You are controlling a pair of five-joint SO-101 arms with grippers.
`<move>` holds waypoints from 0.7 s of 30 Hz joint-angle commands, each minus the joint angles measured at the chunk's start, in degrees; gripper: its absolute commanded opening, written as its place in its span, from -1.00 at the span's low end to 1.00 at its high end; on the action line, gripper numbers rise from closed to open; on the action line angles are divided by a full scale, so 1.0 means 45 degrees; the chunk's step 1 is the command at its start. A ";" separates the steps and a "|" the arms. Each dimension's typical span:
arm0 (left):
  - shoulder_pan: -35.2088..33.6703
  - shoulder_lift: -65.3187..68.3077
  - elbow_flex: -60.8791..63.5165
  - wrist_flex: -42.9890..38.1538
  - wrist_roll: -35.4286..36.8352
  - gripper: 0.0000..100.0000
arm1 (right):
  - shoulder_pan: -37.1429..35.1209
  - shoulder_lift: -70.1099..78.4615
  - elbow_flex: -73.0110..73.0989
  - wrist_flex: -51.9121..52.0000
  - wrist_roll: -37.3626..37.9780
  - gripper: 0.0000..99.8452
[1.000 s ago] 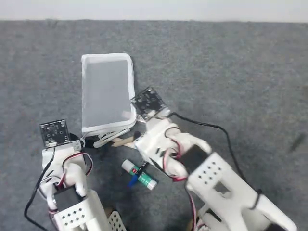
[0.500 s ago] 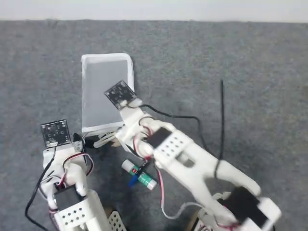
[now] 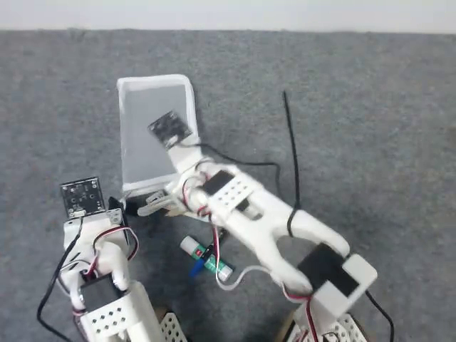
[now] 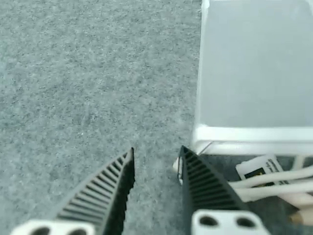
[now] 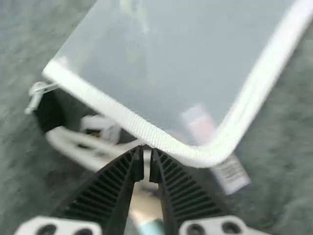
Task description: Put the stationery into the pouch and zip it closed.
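The pouch lies flat on the grey table, with white stationery at its mouth. In the right wrist view the right gripper has its jaws pressed almost together at the pouch's rim. In the left wrist view the left gripper is spread beside its corner. The high view adds a green-tipped tube nearby.

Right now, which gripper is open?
The left gripper: its fingers stand apart over bare carpet beside the pouch. The right gripper has its fingers pressed nearly together at the pouch's white rim.

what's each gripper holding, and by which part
Left gripper: nothing, open over grey carpet. Right gripper: shut at the zip rim of the translucent white-edged pouch; whether it pinches the rim cannot be told.
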 commanded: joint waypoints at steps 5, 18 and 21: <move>-0.0059 -0.0293 -0.0186 -0.0293 0.0000 -0.72 | 0.2061 0.1807 -0.3048 -0.0049 -0.0117 -0.94; -0.0059 -0.0293 -0.0186 -0.0293 0.0000 -0.72 | 0.0049 -0.0186 -0.2286 0.3526 -0.0195 -0.57; -0.0059 -0.0293 -0.0186 -0.0293 0.0000 -0.72 | -0.0361 -0.0088 -0.1934 0.2960 -0.0195 -0.57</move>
